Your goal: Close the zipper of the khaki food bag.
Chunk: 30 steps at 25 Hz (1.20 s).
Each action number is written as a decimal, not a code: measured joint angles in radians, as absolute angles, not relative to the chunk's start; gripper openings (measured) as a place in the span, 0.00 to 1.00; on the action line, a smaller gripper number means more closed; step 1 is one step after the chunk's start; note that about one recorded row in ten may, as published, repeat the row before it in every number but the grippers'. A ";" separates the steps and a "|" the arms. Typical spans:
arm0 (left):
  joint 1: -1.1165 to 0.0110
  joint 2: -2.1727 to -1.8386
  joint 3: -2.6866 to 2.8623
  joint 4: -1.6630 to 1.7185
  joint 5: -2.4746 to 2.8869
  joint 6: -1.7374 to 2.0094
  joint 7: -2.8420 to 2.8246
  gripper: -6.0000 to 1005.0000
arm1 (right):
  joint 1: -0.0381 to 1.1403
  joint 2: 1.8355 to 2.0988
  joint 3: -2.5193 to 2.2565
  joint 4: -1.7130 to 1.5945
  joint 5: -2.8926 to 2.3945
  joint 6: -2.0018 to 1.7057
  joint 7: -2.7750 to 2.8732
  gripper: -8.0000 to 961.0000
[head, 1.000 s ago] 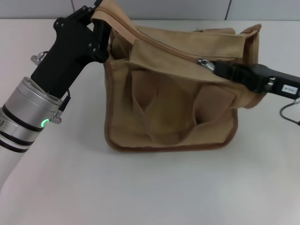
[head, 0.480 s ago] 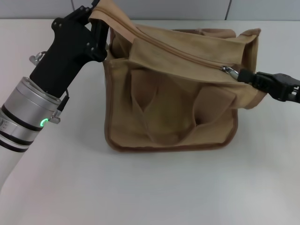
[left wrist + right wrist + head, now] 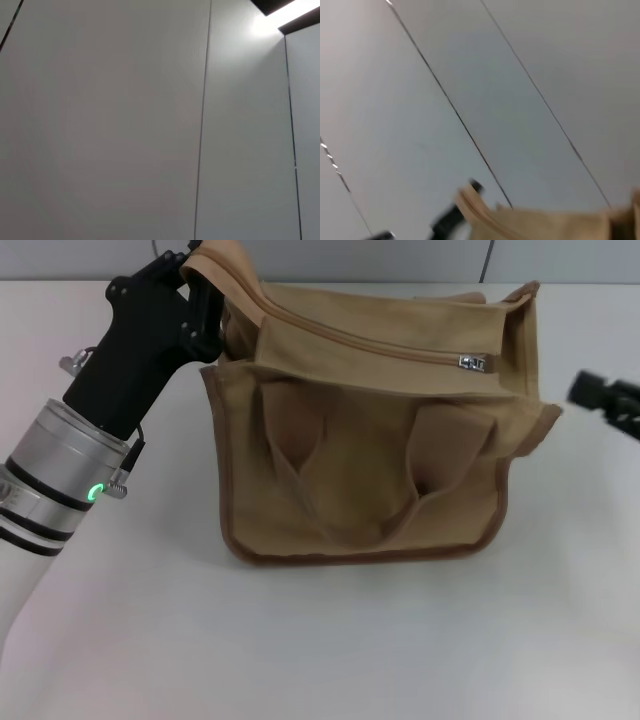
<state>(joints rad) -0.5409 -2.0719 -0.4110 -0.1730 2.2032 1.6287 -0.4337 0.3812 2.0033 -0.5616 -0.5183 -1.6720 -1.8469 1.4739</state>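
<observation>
Khaki food bag (image 3: 360,460) sitting mid-table, soft canvas, sagging; likely light and floppy, needing an anchor while pulling. Left gripper (image 3: 195,280) pinching the bag's far-left top corner, fingers closed on fabric. Zipper (image 3: 380,345) slider lying at the right end; best grasped by its pull tab. Right gripper (image 3: 605,400) hanging right of the bag, apart from the slider; finger opening cannot be told.

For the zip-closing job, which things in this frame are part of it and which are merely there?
Part of the job:
- khaki food bag
- zipper, slider near the bag's right end
- left gripper at the bag's left top corner
- right gripper, off the bag to its right

Merely there:
- white table
</observation>
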 joint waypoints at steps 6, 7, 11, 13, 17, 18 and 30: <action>-0.545 -2.071 -0.405 -0.168 2.208 1.594 -0.423 0.10 | 0.369 2.024 -0.498 -0.509 -1.672 -1.910 1.369 0.24; -0.545 -2.071 -0.404 -0.167 2.209 1.574 -0.422 0.10 | 0.368 2.033 -0.498 -0.504 -1.675 -1.903 1.335 0.26; -0.537 -2.070 -0.403 -0.144 2.210 1.503 -0.421 0.10 | 0.368 2.040 -0.498 -0.501 -1.677 -1.899 1.306 0.36; -0.522 -2.071 -0.402 -0.127 2.211 1.490 -0.421 0.10 | 0.368 2.040 -0.498 -0.501 -1.677 -1.899 1.299 0.40; -0.476 -2.070 -0.415 -0.107 2.206 1.484 -0.421 0.27 | 0.376 2.045 -0.499 -0.501 -1.675 -1.896 1.295 0.48; -0.465 -2.070 -0.423 -0.102 2.204 1.482 -0.421 0.31 | 0.378 2.049 -0.498 -0.502 -1.675 -1.896 1.287 0.49; -0.277 -2.068 -0.581 -0.077 2.223 1.696 -0.498 0.78 | 0.384 2.077 -0.500 -0.464 -1.670 -1.964 1.160 0.56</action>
<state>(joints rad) -0.2774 -2.0678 -0.5814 -0.0767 2.2231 1.6964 -0.4976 0.3837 2.0770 -0.5000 -0.4640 -1.6703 -1.9641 1.1602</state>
